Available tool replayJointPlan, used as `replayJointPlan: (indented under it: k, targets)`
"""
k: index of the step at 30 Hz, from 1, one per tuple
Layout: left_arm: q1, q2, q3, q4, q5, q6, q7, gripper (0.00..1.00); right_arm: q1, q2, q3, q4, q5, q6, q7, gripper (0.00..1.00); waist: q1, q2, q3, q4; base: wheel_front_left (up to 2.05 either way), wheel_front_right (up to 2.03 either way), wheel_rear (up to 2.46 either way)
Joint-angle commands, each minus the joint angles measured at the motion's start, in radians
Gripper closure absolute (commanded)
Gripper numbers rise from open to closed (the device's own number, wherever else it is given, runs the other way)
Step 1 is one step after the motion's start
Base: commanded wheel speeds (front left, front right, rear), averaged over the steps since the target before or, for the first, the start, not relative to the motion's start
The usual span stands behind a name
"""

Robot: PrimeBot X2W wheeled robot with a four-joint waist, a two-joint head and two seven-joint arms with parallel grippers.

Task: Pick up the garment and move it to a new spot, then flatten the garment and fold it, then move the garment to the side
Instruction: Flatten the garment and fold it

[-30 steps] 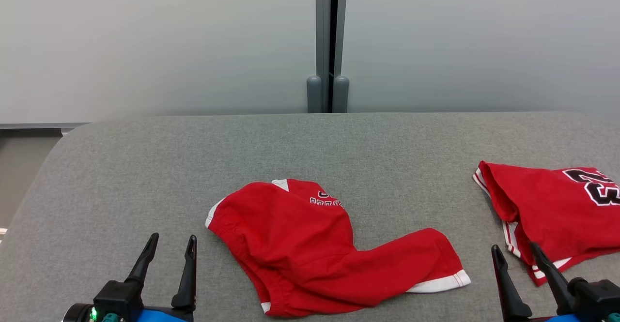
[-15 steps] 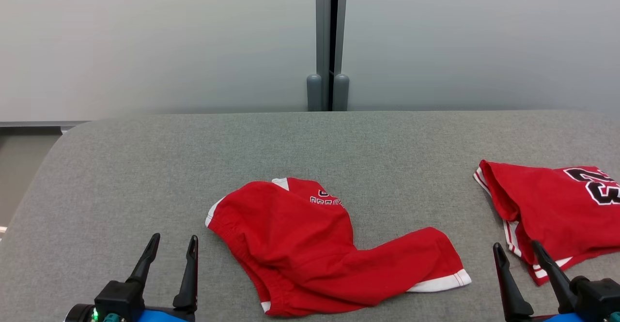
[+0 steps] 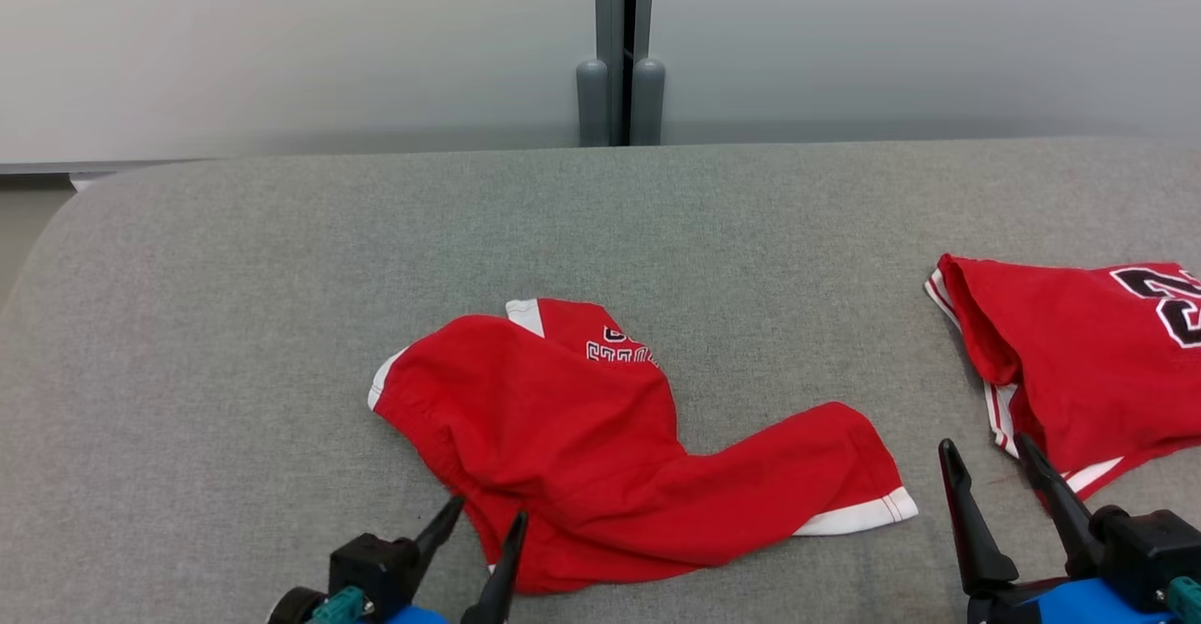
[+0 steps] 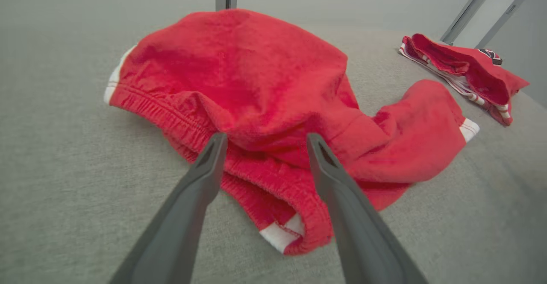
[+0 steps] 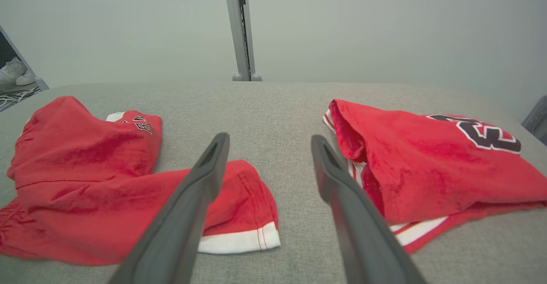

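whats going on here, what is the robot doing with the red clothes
A two-armed robot is starting on the crumpled red shorts in the middle of the grey table. Its left gripper is open, with the fingers at the near waistband edge, and nothing is gripped yet. The right gripper is open too, beside a second red garment lying on the right, and it holds nothing.

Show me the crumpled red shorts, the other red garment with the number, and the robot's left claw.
crumpled red shorts point(image 3: 582, 436): head view, middle of the red cloth.
numbered red garment point(image 3: 1070, 361): head view, plain red cloth beside the number.
left gripper point(image 3: 489, 509): head view, midway between its open fingertips.
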Motion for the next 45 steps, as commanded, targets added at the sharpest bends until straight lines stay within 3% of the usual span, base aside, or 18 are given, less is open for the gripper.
replayJointPlan:
  k: [1,7,8,9,20,31,36,45]
  targets:
    - [-0.01,-0.011,-0.013,0.02,-0.019,-0.015,0.02,0.0,-0.021,0.0,-0.002,0.003,0.001,0.0,-0.005,0.0,-0.0001,-0.0002,0.023,0.0,0.0,0.0,0.0]
    - [-0.021,-0.022,-0.049,0.063,-0.069,-0.055,0.108,0.0,-0.041,0.0,-0.011,0.007,-0.008,0.0,-0.008,0.0,-0.0001,-0.0002,0.065,-0.008,0.0,0.0,0.0]
    - [-0.024,-0.022,-0.052,0.062,-0.079,-0.061,0.116,0.42,-0.044,0.0,-0.012,0.008,-0.01,0.0,-0.009,0.0,-0.0001,-0.0002,0.069,-0.008,0.0,0.0,0.0]
    - [-0.03,-0.018,-0.057,0.058,-0.082,-0.065,0.128,1.0,-0.046,0.0,-0.013,0.008,-0.01,0.0,-0.009,0.0,-0.0001,-0.0002,0.071,-0.008,0.0,0.0,0.0]
    - [-0.074,0.025,-0.069,-0.094,-0.023,-0.054,0.097,1.0,-0.045,0.0,-0.03,0.022,0.002,0.0,-0.014,0.0,-0.0001,-0.0002,0.041,0.013,0.0,0.0,0.0]
    - [-0.036,0.083,-0.027,-0.345,-0.062,0.002,0.196,1.0,-0.034,0.0,-0.038,0.023,0.009,0.0,-0.016,0.0,-0.0001,-0.0002,-0.002,0.027,0.0,0.0,0.0]
    - [-0.05,0.071,0.018,-0.311,-0.111,0.021,0.195,1.0,-0.049,0.0,-0.037,0.013,0.014,0.0,-0.018,0.0,-0.0001,-0.0002,0.024,0.009,0.0,0.0,0.0]
    - [-0.173,0.043,0.084,-0.105,-0.162,-0.003,0.154,1.0,-0.095,0.0,-0.034,0.004,0.017,0.0,-0.03,0.0,-0.0001,-0.0002,0.127,-0.026,0.0,0.0,0.0]
